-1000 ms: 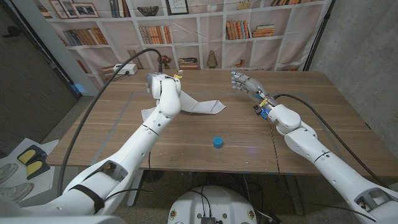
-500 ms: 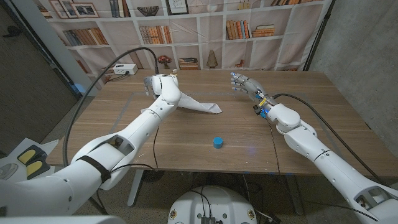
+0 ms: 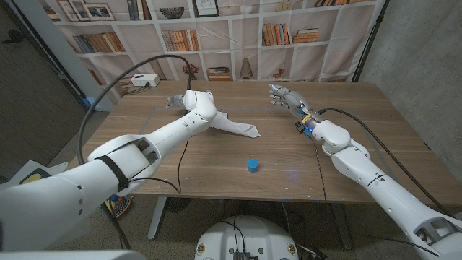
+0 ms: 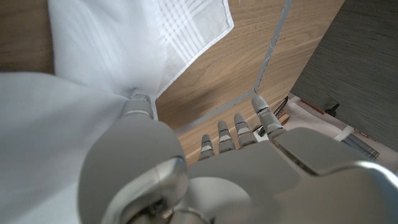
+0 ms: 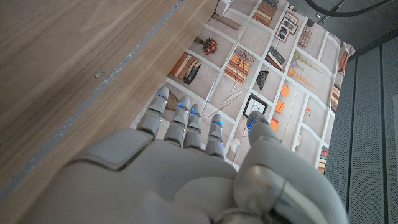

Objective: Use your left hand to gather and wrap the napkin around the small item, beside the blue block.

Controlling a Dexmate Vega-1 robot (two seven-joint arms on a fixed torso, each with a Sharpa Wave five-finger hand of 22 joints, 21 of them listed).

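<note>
The white napkin [image 3: 234, 127] lies on the far left part of the wooden table [image 3: 216, 170], one end stretched toward the middle, the other gathered under the left hand [image 3: 189, 100]. In the left wrist view the thumb presses into the cloth [image 4: 93, 74] while the fingers [image 4: 239, 130] reach out straight — whether it grips the napkin I cannot tell. The blue block [image 3: 253, 165] sits nearer the front edge, well apart. The right hand [image 3: 285, 97] hovers — fingers apart, holding nothing.

A staged robot-testing room dressed as a study. Behind the wooden table [image 3: 216, 155] hangs a printed backdrop [image 3: 238, 36] of bookshelves, its creases visible, with bare grey walls [image 3: 419, 50] at either side. Cables [image 3: 108, 94] trail over the tabletop.
</note>
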